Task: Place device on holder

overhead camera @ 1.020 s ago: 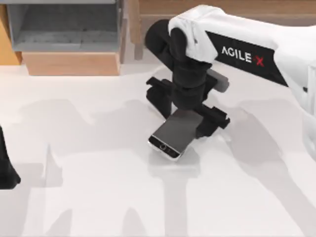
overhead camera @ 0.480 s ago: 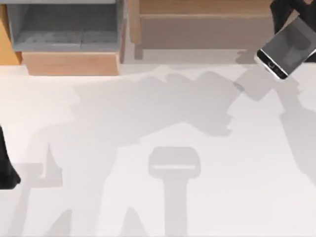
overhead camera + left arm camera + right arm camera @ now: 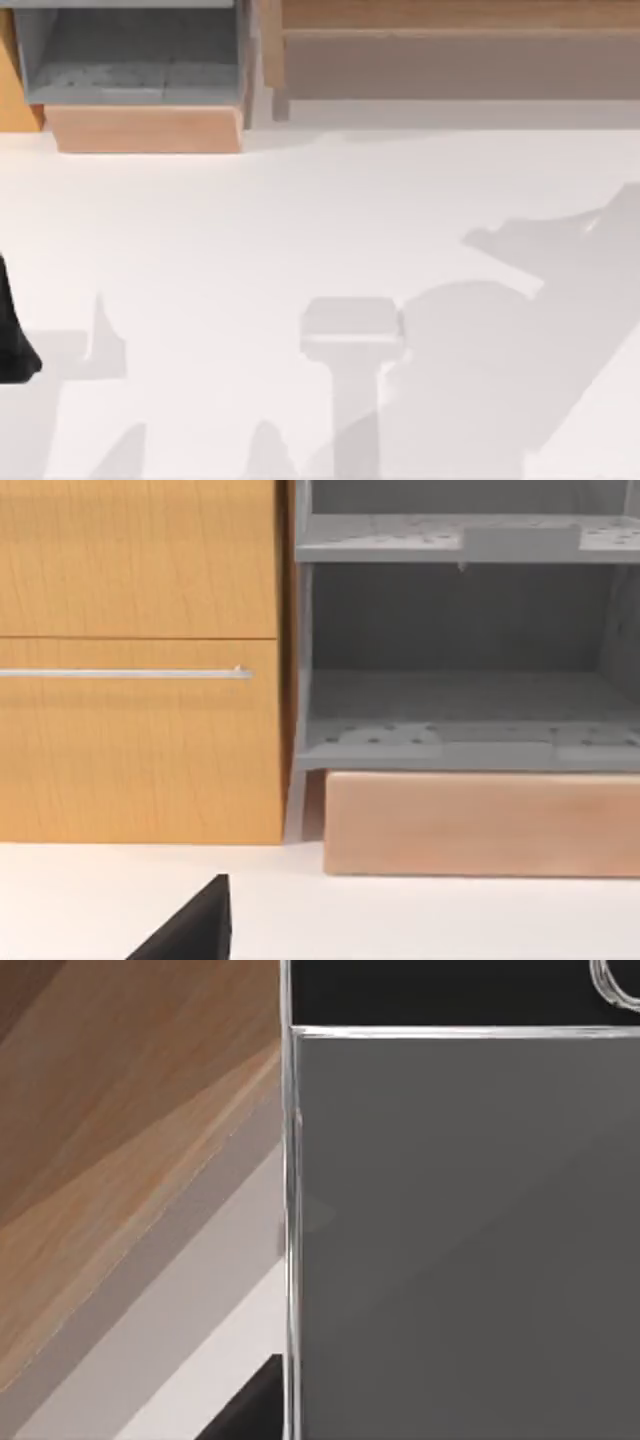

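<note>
Device [image 3: 460, 1230] is up off the table [image 3: 300, 220], close to the right wrist cam; jaws' state can't tell; placing on holder still left; left arm [image 3: 12, 340] parked at 9 o'clock.

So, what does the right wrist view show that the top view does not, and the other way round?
Right wrist view: the device close up, with its grey screen, black bezel and thin silver edge.
Top view: the grey shelf unit and the dark left arm, parked at the table's left edge.
Both: the white table and wooden furniture beyond it.
</note>
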Robot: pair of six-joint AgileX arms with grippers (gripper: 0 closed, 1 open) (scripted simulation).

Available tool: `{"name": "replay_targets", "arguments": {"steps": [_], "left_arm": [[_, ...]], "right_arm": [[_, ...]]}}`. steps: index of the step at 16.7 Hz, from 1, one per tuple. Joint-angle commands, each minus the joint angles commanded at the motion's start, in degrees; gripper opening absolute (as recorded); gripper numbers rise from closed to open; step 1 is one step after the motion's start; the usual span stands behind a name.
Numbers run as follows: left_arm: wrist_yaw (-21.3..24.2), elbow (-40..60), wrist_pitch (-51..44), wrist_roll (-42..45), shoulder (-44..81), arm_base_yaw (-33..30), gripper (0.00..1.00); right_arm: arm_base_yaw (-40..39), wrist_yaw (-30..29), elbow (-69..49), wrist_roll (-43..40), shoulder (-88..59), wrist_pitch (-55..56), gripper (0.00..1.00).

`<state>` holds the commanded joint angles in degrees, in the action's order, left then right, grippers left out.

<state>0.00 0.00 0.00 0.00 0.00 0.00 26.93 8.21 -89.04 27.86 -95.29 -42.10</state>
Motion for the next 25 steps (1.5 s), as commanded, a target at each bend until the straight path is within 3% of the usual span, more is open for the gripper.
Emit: {"name": "replay_targets", "arguments": {"steps": [12, 20, 25], "left_arm": [[0.0, 0.0, 0.0, 0.0, 0.0, 0.0, 1.00], [0.0, 0.0, 0.0, 0.0, 0.0, 0.0, 1.00], [0.0, 0.0, 0.0, 0.0, 0.0, 0.0, 1.00]], "right_arm": [[18.3, 12.7, 27.0, -31.1, 24.1, 19.1, 0.00], [26.7, 19.0, 51.7, -42.0, 38.2, 28.8, 0.00], [28.8, 20.9, 59.7, -44.6, 44.3, 32.4, 0.00]]}}
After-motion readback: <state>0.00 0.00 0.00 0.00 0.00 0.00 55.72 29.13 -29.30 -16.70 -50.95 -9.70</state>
